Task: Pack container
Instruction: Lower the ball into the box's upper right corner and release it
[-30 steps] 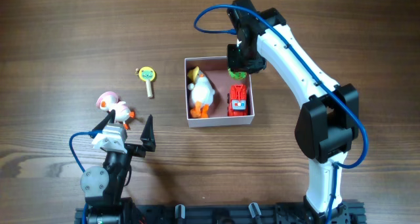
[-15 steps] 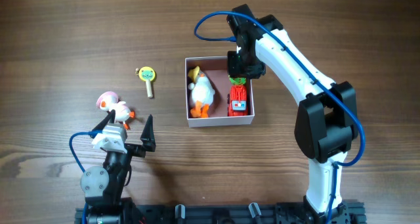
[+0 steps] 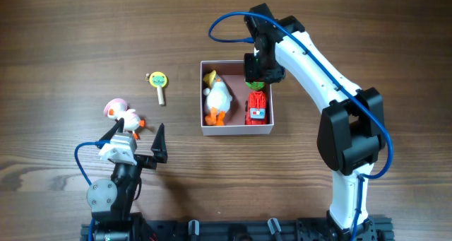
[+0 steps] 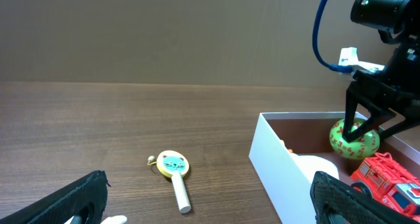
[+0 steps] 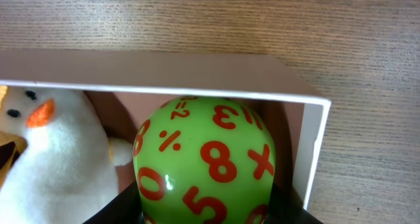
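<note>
- A dark brown, wood-grained surface [image 3: 70, 29] filled the overhead view.
- In the left wrist view, a plain tan wall [image 4: 131, 33] stood behind it, toward 12 o'clock.
- Light fell soft and even; shadows stayed faint.

Bright, even light, soft shadows, all three views sharp

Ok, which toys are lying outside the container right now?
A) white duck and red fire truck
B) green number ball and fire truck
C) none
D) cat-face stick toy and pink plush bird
D: the cat-face stick toy and the pink plush bird lie on the wooden table left of the container; the duck, fire truck and ball are within its walls.
</note>
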Controlling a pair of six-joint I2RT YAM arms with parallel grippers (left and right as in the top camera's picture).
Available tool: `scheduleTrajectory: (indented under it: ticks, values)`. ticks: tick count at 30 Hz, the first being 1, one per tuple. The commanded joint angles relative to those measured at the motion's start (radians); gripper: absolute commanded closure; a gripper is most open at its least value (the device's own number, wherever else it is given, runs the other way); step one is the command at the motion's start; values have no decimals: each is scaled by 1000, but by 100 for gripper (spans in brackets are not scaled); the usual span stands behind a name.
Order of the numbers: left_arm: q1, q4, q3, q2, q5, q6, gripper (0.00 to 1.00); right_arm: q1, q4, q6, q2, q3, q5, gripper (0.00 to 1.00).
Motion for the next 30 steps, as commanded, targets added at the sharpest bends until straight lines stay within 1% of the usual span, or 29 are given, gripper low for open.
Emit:
scheduleTrajectory:
  ticks: [1,12,19,24,30]
  values:
    - [-5,-5,-4,-7,-3,-6,0,0,11,-13,16,1,-8,53]
    - [-5,-5,-4,-7,-3,-6,0,0,16,-23,15,13,23,52]
    - [-5,-5,-4,-7,-3,-6,0,0,10,-37,15,13,30,44]
    - [-5,-5,-4,-7,-3,-6,0,0,7,-39,15,27,35,42]
    - [-5,-5,-4,-7,-3,-6,0,0,-20,-40,15,111,64,41]
